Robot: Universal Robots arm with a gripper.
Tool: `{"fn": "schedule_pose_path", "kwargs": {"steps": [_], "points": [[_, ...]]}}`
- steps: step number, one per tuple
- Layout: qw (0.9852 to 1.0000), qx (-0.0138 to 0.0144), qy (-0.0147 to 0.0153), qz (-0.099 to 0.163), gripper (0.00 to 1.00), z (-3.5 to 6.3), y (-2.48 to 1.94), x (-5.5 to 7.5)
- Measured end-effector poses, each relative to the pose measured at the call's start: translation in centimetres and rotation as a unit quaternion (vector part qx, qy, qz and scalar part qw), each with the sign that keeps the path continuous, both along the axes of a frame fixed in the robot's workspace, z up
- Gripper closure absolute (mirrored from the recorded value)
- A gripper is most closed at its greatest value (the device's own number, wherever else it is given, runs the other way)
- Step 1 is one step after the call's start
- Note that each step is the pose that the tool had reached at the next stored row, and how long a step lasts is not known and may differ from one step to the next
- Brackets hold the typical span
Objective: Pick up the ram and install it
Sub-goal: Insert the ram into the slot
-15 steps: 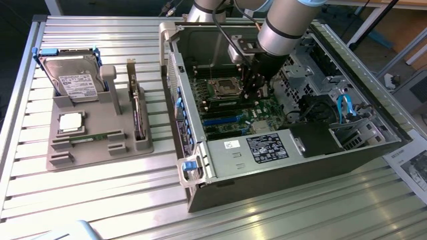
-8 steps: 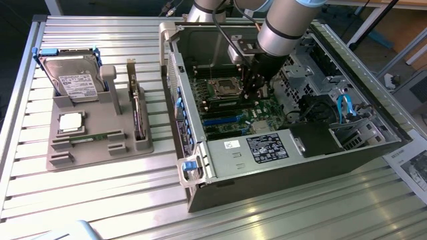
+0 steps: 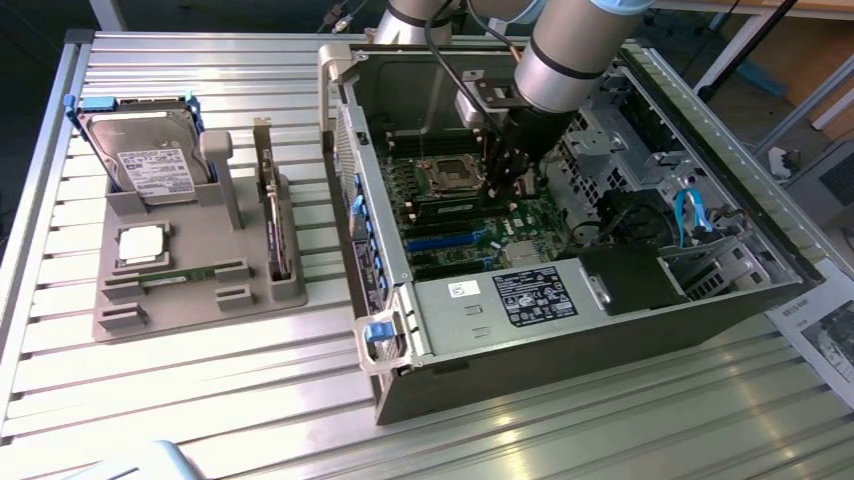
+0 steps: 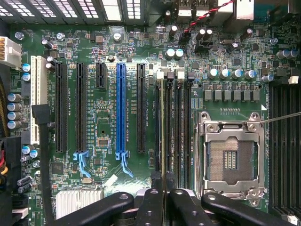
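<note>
- Inside the computer case point(image 3: 561, 340), the end effector point(image 4: 162, 187) hangs over the motherboard point(image 4: 103, 103), at 3 o'clock of the CPU socket point(image 3: 447, 172) in the exterior view.
- Jaws nearly pressed together, pinching the ram point(image 4: 162, 122) edge-on, along the memory slots point(image 4: 181, 122).

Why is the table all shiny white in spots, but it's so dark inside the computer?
In the exterior view, light bounces off the metal table as white glare, while the computer case walls and the arm shade the inside; in the wrist view the green board is evenly lit, with glare at the vents, and the black hand gripping the ram stick looks dark.
</note>
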State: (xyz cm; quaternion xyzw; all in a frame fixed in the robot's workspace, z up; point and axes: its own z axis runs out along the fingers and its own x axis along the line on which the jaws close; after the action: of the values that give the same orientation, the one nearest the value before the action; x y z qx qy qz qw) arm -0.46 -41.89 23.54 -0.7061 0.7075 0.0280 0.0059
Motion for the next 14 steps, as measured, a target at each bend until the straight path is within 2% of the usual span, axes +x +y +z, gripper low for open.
{"fn": "schedule_pose_path", "kwargs": {"steps": [14], "points": [[1.0, -0.0001, -0.0003, 0.0, 0.88, 0.06, 0.0, -0.12]]}}
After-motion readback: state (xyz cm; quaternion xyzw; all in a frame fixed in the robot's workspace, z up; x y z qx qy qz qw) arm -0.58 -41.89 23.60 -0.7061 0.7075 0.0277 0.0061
